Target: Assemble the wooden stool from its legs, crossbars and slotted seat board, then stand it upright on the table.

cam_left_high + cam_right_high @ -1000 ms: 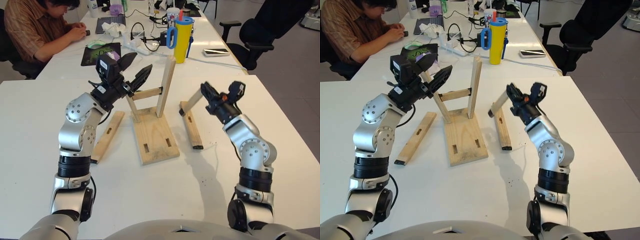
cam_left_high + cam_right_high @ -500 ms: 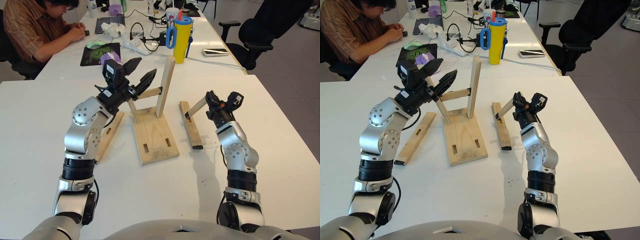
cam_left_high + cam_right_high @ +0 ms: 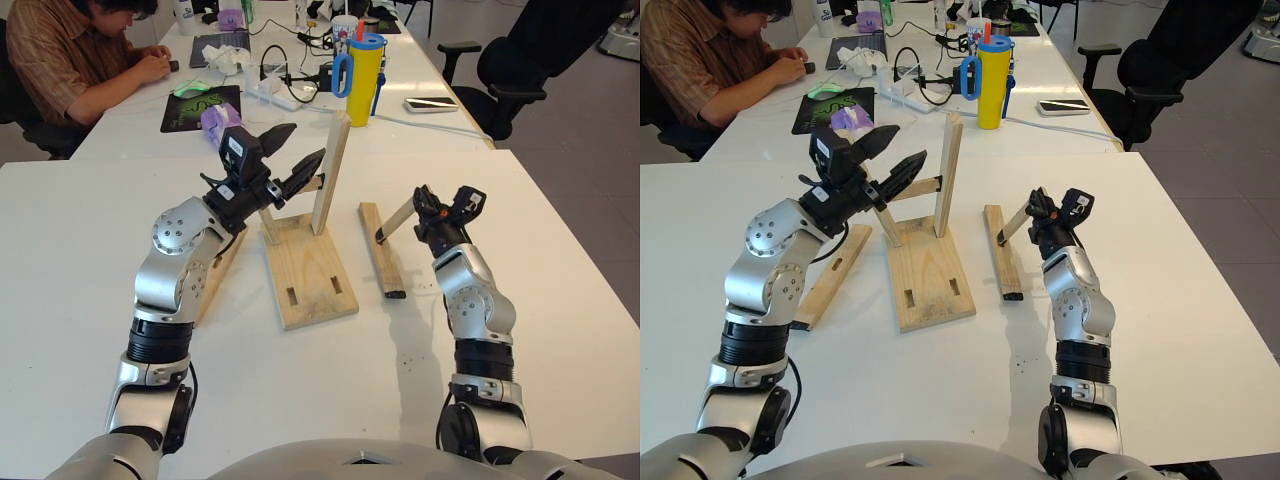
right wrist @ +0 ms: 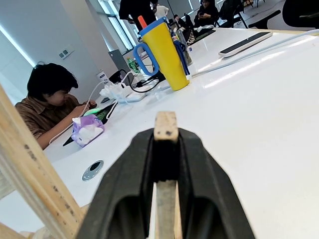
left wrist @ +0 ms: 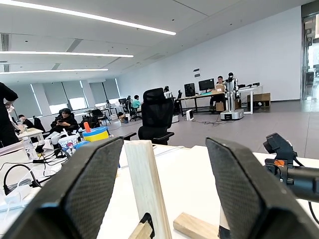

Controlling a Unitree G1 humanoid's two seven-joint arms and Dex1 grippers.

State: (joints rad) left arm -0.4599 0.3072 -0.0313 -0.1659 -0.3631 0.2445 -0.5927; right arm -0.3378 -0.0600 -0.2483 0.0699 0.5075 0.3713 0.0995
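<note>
Stool crossbar, clamped in the right gripper at centre right, slants down-left toward the loose leg lying on the table. Left gripper gapes wide, facing the upright leg.

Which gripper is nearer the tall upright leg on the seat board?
Left. The left gripper hovers open just left of the leg, its fingertips almost at it. The right gripper, shut on a loose crossbar, sits off to the leg's right, clearly apart.
</note>
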